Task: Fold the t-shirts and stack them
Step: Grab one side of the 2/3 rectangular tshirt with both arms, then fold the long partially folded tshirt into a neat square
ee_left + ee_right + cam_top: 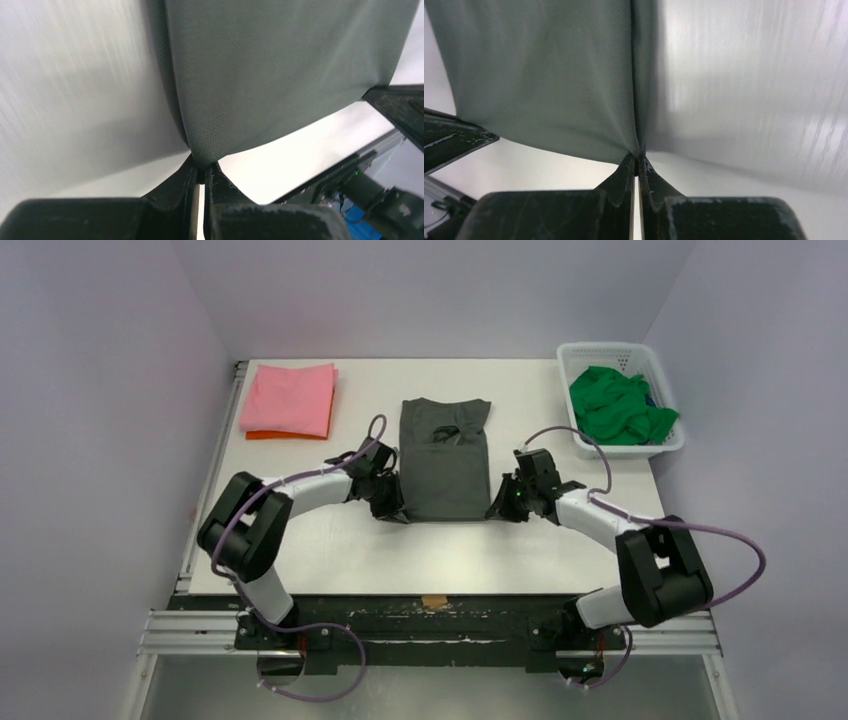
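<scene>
Folded into narrow rectangle at centre of smooth white table (330, 550): charcoal t-shirt (446, 460), matte, fine pin-dot knit. Near corners pinched by left gripper (202, 172) and right gripper (638, 167), black fingers pressed together on cloth. Far left: flat pink t-shirt (290, 397) over orange t-shirt (285, 435). Crumpled green t-shirt (618, 408) in white lattice basket (600, 350).

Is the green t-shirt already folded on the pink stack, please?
No, the green t-shirt lies crumpled in the white basket, apart from the pink t-shirt.
</scene>
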Motion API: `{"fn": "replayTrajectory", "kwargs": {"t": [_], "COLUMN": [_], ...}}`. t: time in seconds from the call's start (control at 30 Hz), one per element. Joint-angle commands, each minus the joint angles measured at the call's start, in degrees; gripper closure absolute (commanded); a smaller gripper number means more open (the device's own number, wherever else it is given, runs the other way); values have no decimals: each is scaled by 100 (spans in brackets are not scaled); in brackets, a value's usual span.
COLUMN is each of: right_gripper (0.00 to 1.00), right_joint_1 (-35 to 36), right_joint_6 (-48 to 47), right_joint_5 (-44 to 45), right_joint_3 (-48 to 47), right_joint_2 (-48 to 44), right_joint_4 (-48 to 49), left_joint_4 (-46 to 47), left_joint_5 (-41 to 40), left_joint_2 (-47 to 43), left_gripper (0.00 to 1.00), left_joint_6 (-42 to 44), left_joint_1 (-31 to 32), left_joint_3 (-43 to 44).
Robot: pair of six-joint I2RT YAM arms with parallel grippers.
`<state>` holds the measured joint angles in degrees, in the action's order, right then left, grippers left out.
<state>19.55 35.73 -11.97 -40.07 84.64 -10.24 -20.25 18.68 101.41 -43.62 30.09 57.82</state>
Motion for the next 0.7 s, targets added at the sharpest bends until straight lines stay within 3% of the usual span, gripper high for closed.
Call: {"fn": "replayTrajectory", "kwargs": {"t": [0.0,0.2,0.4,0.53,0.67], "right_gripper": [100,100,100,100,100], "right_joint_1": [297,815,853,857,819], "right_joint_6": [-114,164,-101,-14,-150], "right_joint_5": [-553,-1056,-1171,-608,47], "right_joint_3": [382,1210,794,74,-776], "right_joint_2": [-869,-2347,-3796,-3842,-3160], "right_joint_4": [-567,-1472,-2462,-2451,-2471], "left_joint_4": [364,-165,-894,-1123,-1257], "left_joint_5": [220,-208,-257,-560,-837], "left_joint_2": [-1006,-2741,-4269,-4457,-3897], "left_gripper": [100,100,100,100,100], "left_joint_6": [55,-177,-220,2,261], "left_joint_1": [390,1070,1316,1279,791], "left_joint_3": [-772,-1926,-2007,-1416,-524]}}
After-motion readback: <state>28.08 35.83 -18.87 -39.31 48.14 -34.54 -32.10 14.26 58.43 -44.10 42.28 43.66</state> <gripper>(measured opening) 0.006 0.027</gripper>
